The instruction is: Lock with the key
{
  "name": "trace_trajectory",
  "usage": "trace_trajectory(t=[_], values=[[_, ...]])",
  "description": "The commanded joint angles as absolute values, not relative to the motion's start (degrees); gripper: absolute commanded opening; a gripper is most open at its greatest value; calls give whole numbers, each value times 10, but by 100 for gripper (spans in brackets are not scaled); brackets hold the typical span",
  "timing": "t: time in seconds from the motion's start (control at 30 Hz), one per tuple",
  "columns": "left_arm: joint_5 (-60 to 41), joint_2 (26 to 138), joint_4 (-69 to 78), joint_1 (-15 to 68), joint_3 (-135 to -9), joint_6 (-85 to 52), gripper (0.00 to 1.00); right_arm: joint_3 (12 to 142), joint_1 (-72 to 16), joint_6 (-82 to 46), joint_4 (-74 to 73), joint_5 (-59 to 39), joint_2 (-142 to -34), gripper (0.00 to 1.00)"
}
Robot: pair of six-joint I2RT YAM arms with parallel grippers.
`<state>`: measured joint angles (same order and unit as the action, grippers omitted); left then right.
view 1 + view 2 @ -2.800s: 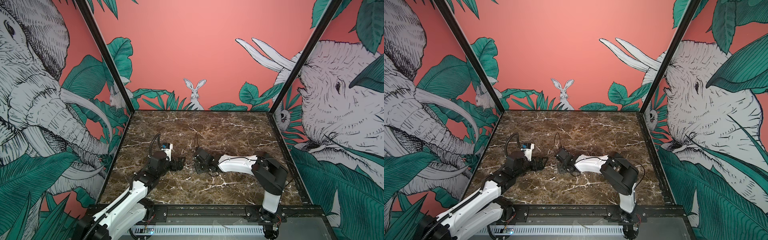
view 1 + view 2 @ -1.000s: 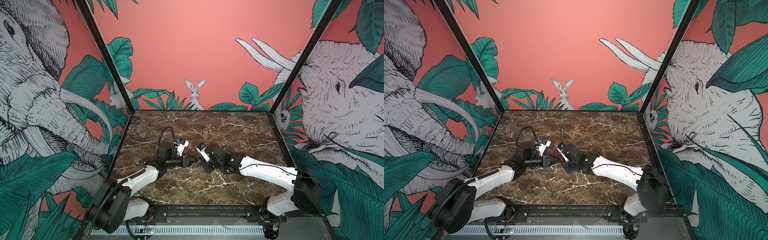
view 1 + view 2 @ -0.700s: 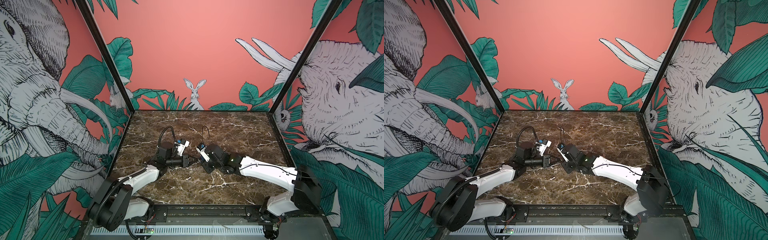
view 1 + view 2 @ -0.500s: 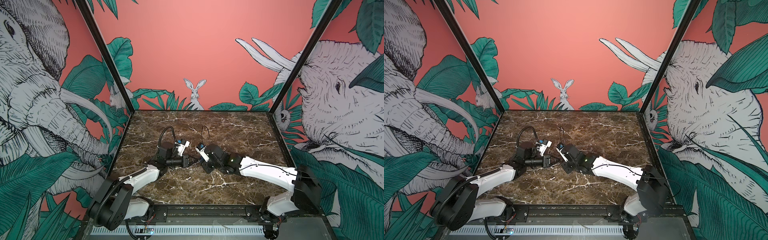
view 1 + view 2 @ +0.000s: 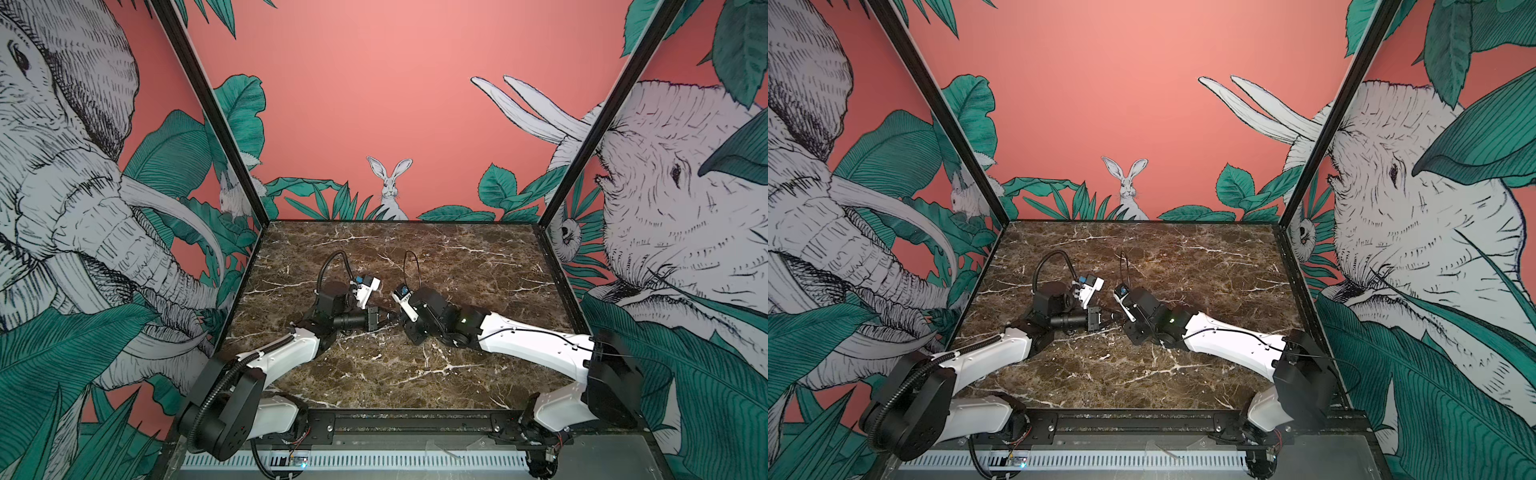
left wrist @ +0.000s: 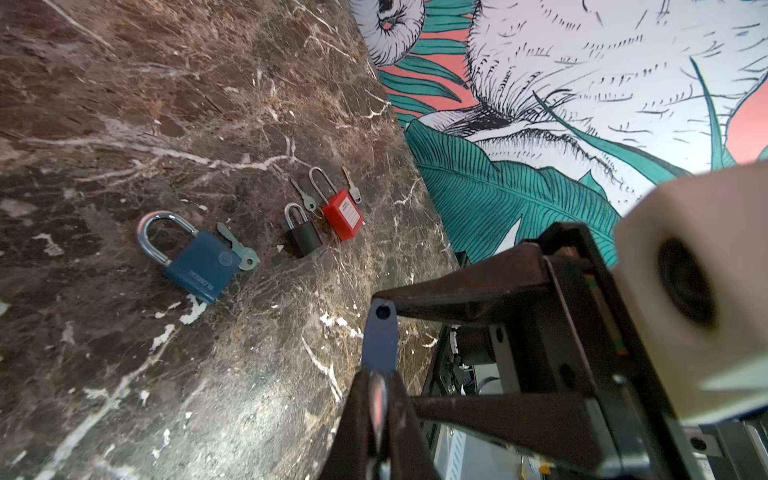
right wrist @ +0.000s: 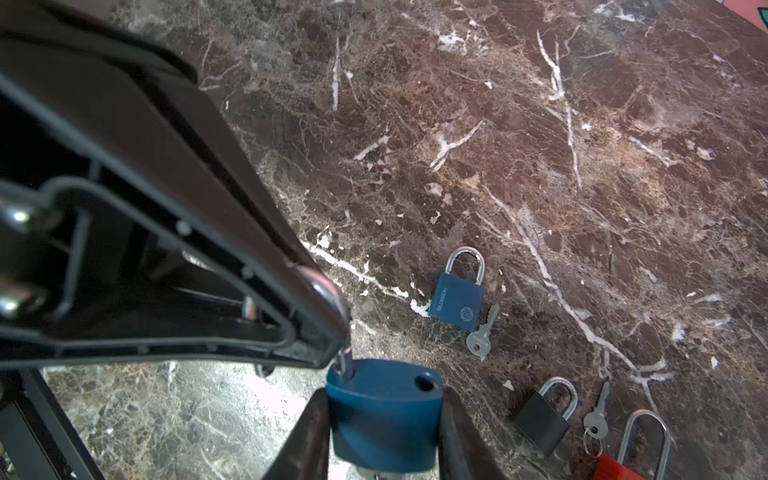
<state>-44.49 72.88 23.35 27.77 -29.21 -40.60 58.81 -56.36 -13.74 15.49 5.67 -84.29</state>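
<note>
blue padlock [image 7: 382,424] is up off the desk [image 7: 540,145], caught between the two arms near the middle. right tool [image 7: 382,399] pinches its body from both sides, and one shackle hole on top shows empty. left tool [image 6: 377,386] is pressed tight on the silver shackle [image 7: 345,357], whose one leg sits in the body. down on the desk lie a second blue padlock [image 7: 457,299] with a key [image 7: 482,332] just beside it, a black padlock [image 7: 542,419] and a red padlock [image 6: 343,214].

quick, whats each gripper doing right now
left gripper: shut on the shackle of the held blue padlock
right gripper: closed around the held blue padlock's body
</note>
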Motion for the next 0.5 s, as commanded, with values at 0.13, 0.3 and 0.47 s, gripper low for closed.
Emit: trace_trajectory(t=[0.13, 0.3, 0.47], values=[[-302, 655, 281, 273, -303, -558, 0, 517, -554, -95, 17, 78, -705, 60], [-266, 608, 268, 273, -320, -655, 0, 439, -555, 14, -82, 53, -610, 57], [-254, 580, 355, 273, -298, -768, 0, 440, -542, 33, -79, -30, -574, 50]])
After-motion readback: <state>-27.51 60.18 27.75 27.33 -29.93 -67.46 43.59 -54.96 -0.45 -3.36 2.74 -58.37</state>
